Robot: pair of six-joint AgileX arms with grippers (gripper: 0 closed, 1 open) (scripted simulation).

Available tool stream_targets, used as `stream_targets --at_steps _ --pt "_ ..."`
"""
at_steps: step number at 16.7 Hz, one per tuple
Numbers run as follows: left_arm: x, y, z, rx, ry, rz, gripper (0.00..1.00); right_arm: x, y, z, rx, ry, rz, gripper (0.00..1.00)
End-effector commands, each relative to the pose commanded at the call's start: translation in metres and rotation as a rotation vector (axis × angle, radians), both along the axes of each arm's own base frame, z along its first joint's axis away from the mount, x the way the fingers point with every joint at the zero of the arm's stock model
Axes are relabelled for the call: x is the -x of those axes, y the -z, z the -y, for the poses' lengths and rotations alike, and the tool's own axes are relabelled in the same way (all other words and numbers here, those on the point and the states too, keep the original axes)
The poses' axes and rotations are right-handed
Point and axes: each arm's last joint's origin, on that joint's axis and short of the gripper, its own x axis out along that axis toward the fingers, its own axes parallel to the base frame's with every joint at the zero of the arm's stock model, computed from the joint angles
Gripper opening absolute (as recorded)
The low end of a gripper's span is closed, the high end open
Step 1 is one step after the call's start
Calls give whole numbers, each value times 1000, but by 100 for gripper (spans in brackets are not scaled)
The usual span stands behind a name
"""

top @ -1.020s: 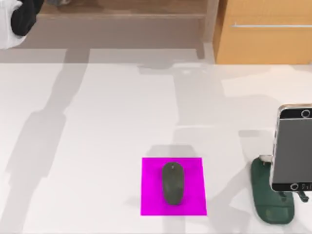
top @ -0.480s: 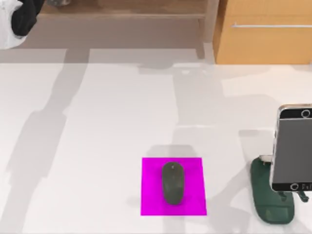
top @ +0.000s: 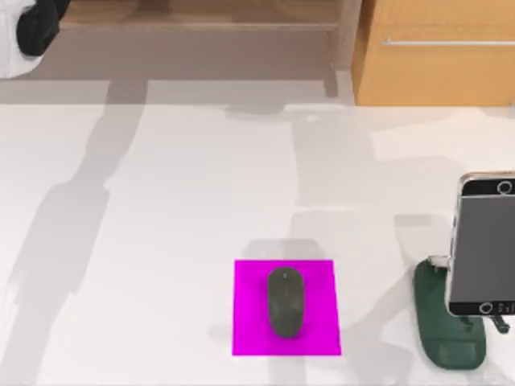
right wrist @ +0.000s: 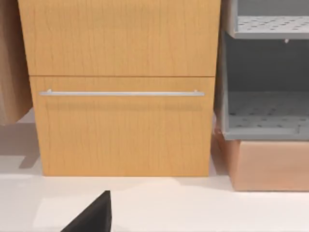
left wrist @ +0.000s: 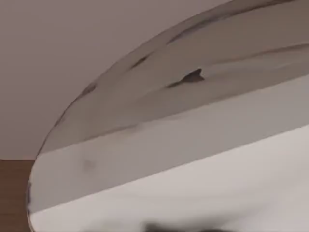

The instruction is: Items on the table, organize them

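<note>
The mouse (top: 285, 301), a small dark grey oval with a matte shell, lies lengthwise in the middle of a flat magenta square mat (top: 248, 330) near the front edge of the smooth white tabletop (top: 177, 209). To the right, at the tabletop's right edge, the silver-edged smartphone (top: 483, 245) with its grey screen leans upright on a dark green stand (top: 447, 342) — well apart from the mouse. Beyond the tabletop stands a wood-grain drawer cabinet (right wrist: 120, 87) with a slim metal handle (right wrist: 120, 93). A white-and-black part of the left arm (top: 28, 32) sits at the far left corner — whether either arm's fingers are apart or together, I cannot tell.
</note>
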Motion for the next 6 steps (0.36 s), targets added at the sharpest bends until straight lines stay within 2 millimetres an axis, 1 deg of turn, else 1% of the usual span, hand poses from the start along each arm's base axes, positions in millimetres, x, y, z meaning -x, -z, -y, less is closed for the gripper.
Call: stream_targets --at_steps 1,6 --pt "0 0 0 0 0 0 100 0 0 0 0 0 0 100" --pt "0 0 0 0 0 0 100 0 0 0 0 0 0 100"
